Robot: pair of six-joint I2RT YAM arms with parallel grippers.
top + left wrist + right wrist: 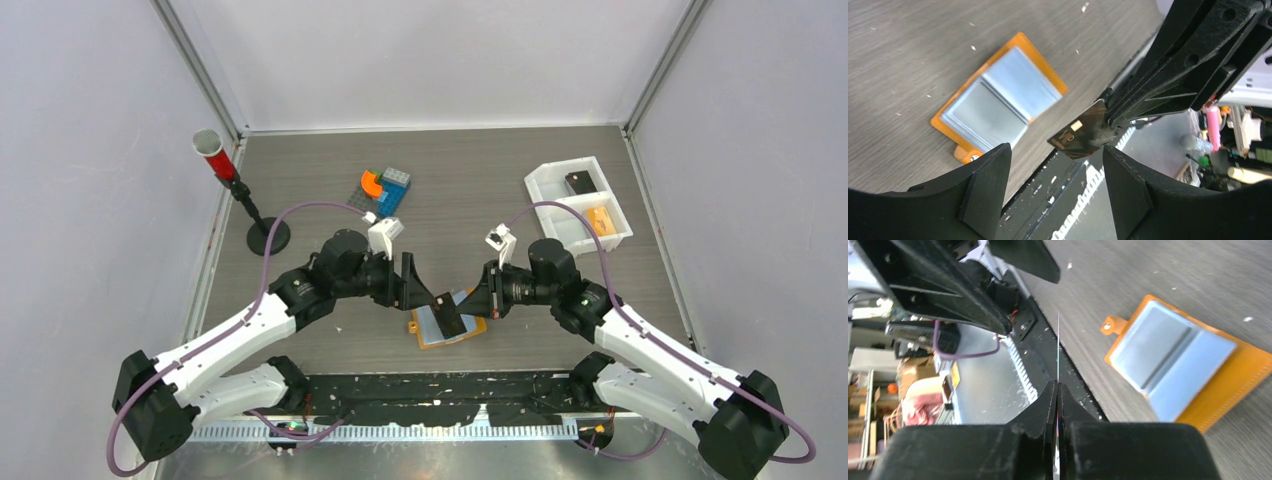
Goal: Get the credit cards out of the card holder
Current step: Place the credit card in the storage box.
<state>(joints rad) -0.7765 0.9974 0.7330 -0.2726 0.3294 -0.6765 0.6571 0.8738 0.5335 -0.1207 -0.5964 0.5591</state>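
bright even light, faint soft shadows, close foregrounds in wrist views blurred.

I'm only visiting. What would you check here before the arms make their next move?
1. The right gripper is shut on a credit card: ok.
2. The left gripper is open and not pinching that card: ok.
3. The card is fully out of the card holder: ok.
4. The holder lies open and flat on the table: ok.
5. More cards remain in its sleeves: cannot tell.
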